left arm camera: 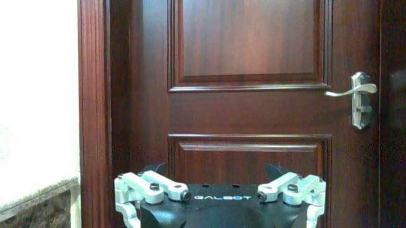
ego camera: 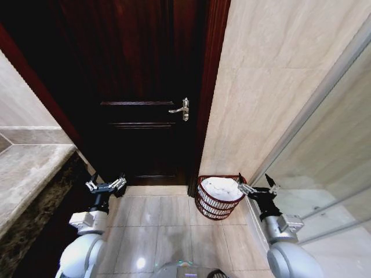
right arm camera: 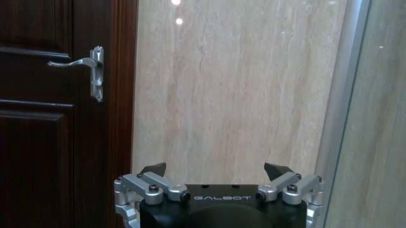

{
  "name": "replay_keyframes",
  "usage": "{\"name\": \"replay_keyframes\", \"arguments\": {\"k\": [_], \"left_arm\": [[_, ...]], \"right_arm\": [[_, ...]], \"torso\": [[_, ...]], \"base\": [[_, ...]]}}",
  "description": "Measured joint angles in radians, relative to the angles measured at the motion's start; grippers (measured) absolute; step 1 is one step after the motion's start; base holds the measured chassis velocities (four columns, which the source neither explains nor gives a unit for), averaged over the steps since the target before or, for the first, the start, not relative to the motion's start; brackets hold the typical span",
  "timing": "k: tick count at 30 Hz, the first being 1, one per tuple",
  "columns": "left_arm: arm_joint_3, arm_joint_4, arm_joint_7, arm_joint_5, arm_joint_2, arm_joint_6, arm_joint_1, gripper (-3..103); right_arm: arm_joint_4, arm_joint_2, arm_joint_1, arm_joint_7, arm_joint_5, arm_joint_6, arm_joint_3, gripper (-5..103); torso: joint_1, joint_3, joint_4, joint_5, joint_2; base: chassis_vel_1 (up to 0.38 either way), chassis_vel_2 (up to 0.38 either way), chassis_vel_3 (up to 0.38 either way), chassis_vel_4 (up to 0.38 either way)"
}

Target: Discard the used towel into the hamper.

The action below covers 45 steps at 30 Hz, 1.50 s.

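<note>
left tool (ego camera: 106, 184) raised, fingers apart | right tool (ego camera: 255, 183) raised beside hamper (ego camera: 217, 204), fingers apart | towel (ego camera: 222, 188) inside hamper

I see the hamper (ego camera: 219, 198), a round red-brown wire basket, standing upright on the floor just left of my right gripper (ego camera: 255, 182). The white towel (ego camera: 223, 188) lies crumpled inside it, filling it near the rim.

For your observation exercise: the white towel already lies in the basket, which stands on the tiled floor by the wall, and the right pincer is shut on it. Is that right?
Not quite. In the head view the right pincer is open and empty, beside the basket. The white towel does lie inside.
</note>
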Motion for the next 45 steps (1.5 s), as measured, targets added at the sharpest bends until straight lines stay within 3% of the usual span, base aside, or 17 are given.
{"name": "replay_keyframes", "arguments": {"k": [26,29,45], "left_arm": [[-0.004,-0.004,-0.001,-0.008,-0.006,0.002,0.003,100],[-0.001,-0.004,0.0,0.002,-0.007,0.007,-0.001,100],[0.003,-0.003,0.002,0.013,-0.01,0.012,-0.002,100]], "right_arm": [[-0.002,-0.003,0.0,-0.008,-0.001,0.0,-0.004,100],[-0.006,-0.007,0.003,-0.008,0.0,0.0,-0.004,100],[-0.014,-0.012,0.005,-0.012,0.004,0.001,-0.002,100]], "torso": [[0.055,0.068,0.0,0.0,0.123],[0.071,0.086,0.0001,0.0,0.157],[0.109,0.133,0.0,0.0,0.243]], "base": [[0.003,0.003,0.002,0.004],[0.011,0.017,0.019,0.011],[0.0,0.0,0.0,0.0]]}}
